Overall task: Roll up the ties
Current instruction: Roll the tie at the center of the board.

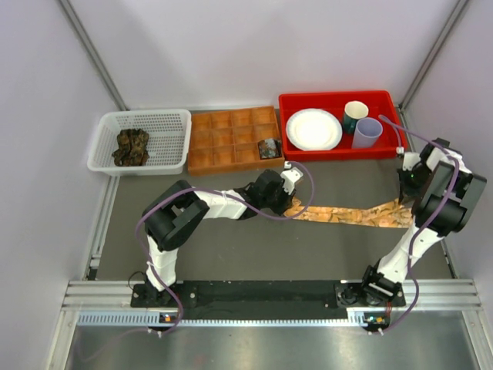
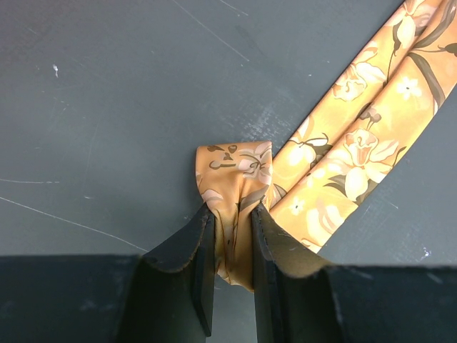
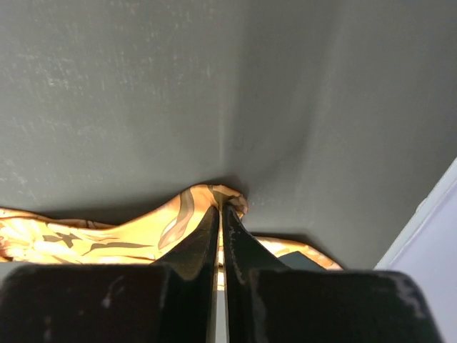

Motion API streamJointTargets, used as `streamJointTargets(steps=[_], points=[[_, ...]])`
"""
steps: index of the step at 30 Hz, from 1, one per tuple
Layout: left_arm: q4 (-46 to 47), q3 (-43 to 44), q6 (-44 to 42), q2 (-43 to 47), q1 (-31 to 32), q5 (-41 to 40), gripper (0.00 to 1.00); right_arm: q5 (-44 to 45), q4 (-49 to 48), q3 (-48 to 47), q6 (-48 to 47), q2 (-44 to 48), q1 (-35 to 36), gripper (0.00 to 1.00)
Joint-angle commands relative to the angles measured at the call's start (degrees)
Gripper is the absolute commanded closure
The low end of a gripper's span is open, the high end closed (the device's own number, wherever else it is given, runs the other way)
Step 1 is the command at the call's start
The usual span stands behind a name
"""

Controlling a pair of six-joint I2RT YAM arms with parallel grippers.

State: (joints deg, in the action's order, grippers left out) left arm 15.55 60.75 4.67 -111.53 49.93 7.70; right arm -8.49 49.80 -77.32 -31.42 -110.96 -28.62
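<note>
- Left gripper: jaws narrow, clamped on one end of the orange floral tie. The fabric there is folded over on itself. A short loop of it sticks out past the fingertips, and the fold fills the gap between the fingers.
- From this grip the tie runs off to the gripper's right. It lies flat on the dark table as a doubled strip and reaches all the way to the other arm.
- Right gripper: jaws pressed almost together, pinching the far end of the same tie at its edge. The cloth puckers into a small ridge at the fingertips. The rest trails off to this gripper's left, low on the table.
- The tie is stretched between the two grippers, not rolled.
- Just beyond the left gripper is the brown compartment tray, with one rolled dark tie in its near right compartment.
- Further to that gripper's left, a white mesh basket holds bundled dark ties.
- Beyond the right gripper and to its left, a red bin holds a white plate, a green cup and a lavender cup.
</note>
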Motion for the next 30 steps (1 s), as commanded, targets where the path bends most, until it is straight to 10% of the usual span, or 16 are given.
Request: streamJointTargets(steps=[1,11,16,21,30], points=[[-4.92,-1.43,1.48,-2.73,0.25,1.52,1.00,-4.07,3.54,-2.22,0.39,4.24,0.58,1.00],[-4.57,-1.60,1.93,-2.82,0.25,1.79,1.00,4.68,7.51,3.65,-2.68,12.35,-0.12,1.00],[-4.74,-1.51,2.28,-2.82,0.25,2.23,1.00,7.45,8.54,2.88,-3.29,11.72,-3.45,0.52],[-4.57,-1.51,2.54,-2.47,0.25,2.84,1.00,-10.91,8.91,0.85,-9.53,18.75,-1.71,0.23],[-3.24,-1.86,4.30,-3.00,-0.36,5.21,1.00,-27.71,-0.04,9.54,-9.11,23.24,16.30,0.21]])
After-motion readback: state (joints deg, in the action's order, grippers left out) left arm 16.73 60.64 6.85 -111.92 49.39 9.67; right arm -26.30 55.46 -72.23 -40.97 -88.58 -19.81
